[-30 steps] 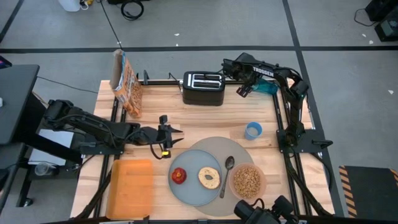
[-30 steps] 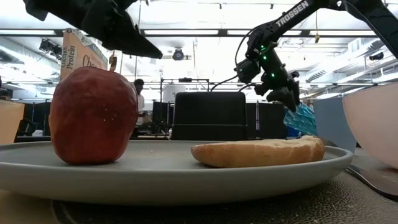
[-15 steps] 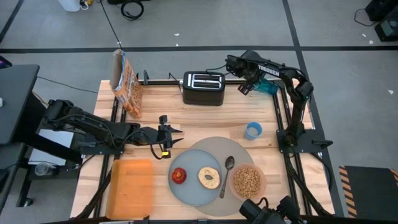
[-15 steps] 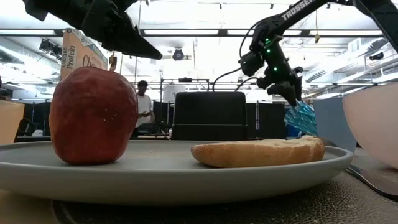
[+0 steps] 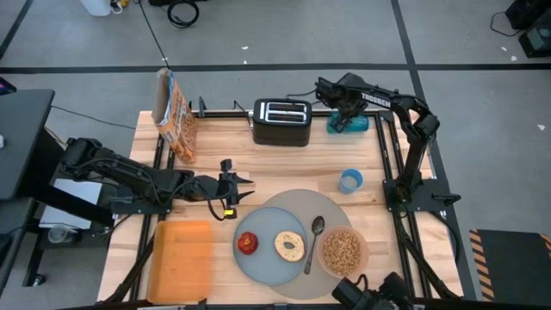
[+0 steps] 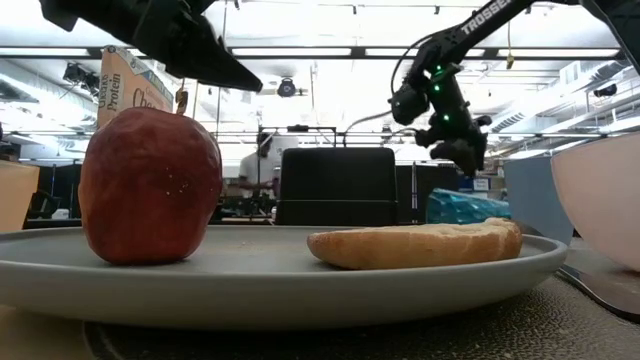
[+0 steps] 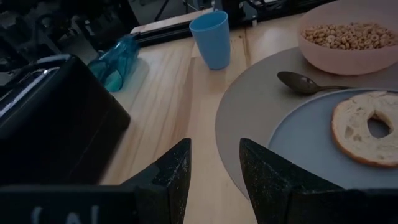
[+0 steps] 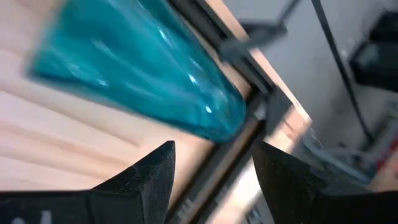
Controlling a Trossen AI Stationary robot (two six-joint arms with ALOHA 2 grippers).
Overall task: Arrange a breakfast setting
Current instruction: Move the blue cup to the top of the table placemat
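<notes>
Right gripper [image 5: 342, 110] hangs open, fingers apart, just over the teal tumbler [image 5: 349, 124], which lies on its side beside the toaster [image 5: 281, 121]. Left gripper [image 5: 245, 191], part open and empty, waits well short of the toaster.

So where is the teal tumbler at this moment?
In the high view, the teal tumbler lies on its side at the table's far right corner, right of the black toaster, just under the right end effector.

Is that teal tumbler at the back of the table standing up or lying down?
Lying down. The teal tumbler rests on its side on the wood beside the toaster; the left wrist view also shows it flat.
</notes>
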